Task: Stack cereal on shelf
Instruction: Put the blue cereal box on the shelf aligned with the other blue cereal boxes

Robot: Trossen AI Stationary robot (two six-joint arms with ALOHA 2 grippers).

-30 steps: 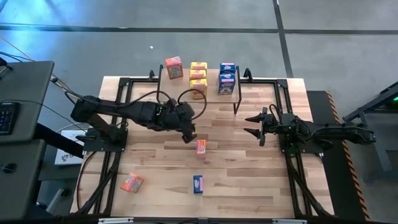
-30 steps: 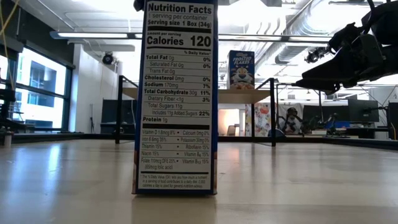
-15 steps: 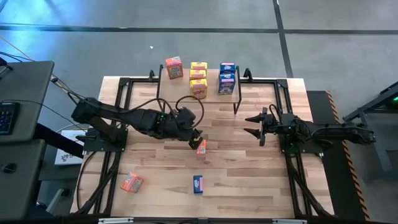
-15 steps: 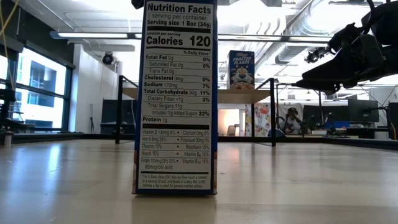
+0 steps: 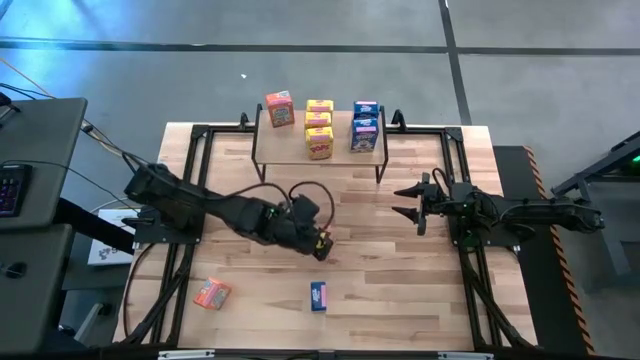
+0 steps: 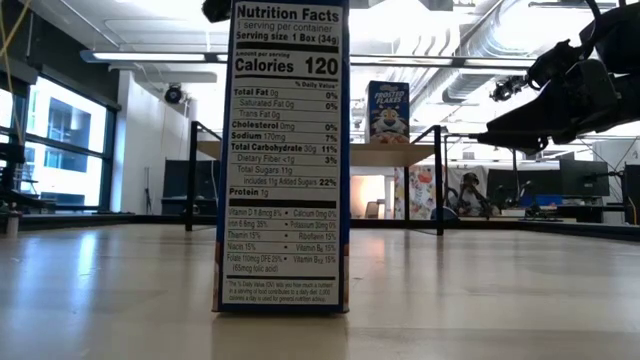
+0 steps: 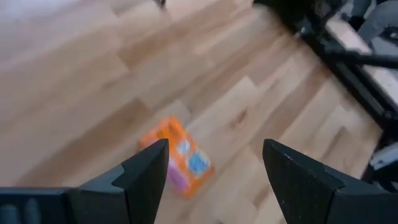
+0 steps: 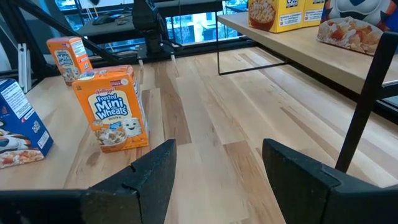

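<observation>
My left gripper is open and hangs over an orange-red cereal box that stands upright on its base mid-table; its fingers are to either side of the box, above it. My right gripper waits open at the table's right. The shelf at the far edge carries one orange-red, three yellow and two blue boxes. A blue box stands near the near edge, filling the low view. Another orange-red box is at the near left.
Black frame rails run along the table's left and right sides. The shelf's thin black legs stand at the far edge. Bare wood lies between the shelf and the loose boxes. A keyboard sits off the table's left.
My left gripper has moved toward the table's near edge and a little to the right, away from the shelf, coming over the orange-red box mid-table. The right arm and the boxes have stayed where they were.
</observation>
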